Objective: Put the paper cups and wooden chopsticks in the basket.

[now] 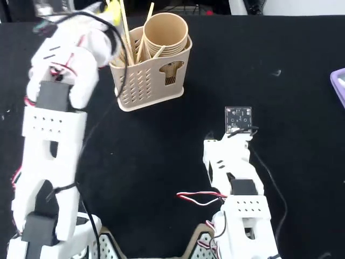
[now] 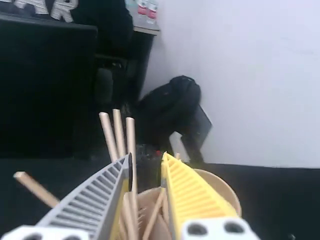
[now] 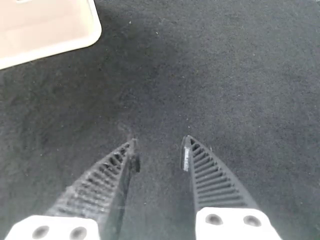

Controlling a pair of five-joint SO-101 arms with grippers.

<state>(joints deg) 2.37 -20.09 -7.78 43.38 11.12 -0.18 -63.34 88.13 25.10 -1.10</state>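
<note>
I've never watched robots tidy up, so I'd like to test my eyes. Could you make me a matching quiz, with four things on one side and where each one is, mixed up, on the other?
Things:
1. paper cups
2. wooden chopsticks
3. left claw
4. right claw

Places:
A. open over the black table
B. stacked inside the basket
C. hovering at the top of the basket
D. standing tilted in the basket

Pairs: 1-B, 2-D, 3-C, 4-A.

Bright even light, soft shadows
</note>
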